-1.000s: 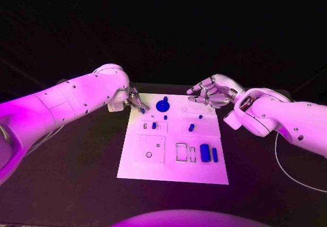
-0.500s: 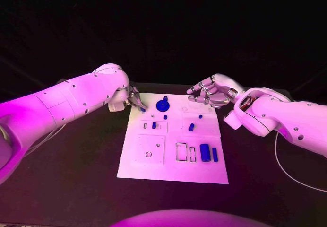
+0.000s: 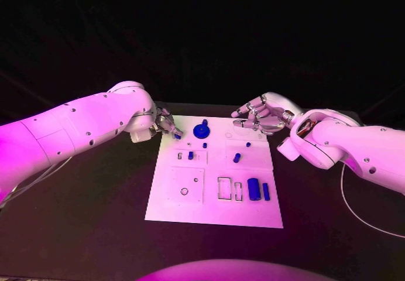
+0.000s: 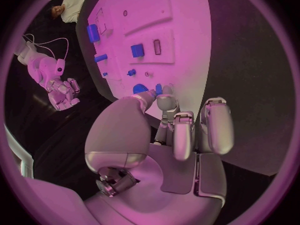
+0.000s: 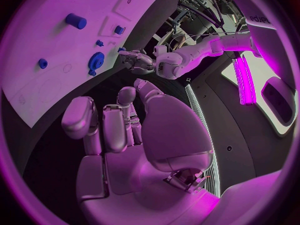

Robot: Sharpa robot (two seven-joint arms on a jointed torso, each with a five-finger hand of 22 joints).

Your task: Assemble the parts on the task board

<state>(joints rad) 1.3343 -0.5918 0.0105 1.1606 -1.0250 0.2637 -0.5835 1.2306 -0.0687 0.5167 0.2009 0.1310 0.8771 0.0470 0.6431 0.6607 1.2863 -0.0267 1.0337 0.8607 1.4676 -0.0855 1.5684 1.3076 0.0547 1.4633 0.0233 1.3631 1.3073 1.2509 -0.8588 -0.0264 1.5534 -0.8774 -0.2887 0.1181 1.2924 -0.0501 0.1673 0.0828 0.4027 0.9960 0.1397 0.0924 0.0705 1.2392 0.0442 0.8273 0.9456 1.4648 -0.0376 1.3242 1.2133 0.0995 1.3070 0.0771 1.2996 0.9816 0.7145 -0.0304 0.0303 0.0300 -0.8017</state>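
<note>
- The left arm's white shell has swung a little over the last second; the white rectangular task board lies as it did in the middle of the black desk.
- The left hand stays at the board's far left corner. The head view shows a small blue piece at its fingertips; whether they pinch it I cannot tell.
- The right hand has not shifted, hovering over the board's far right corner, fingers curled loosely around nothing.
- No blue plastic part has moved: the round blue gear-like part sits at the far edge, the blue block and the slim blue bar near the right side. Assembly looks barely begun.
- The left wrist view shows that hand's fingers bent towards the board's corner beside the gear; the right wrist view shows an empty palm.
</note>
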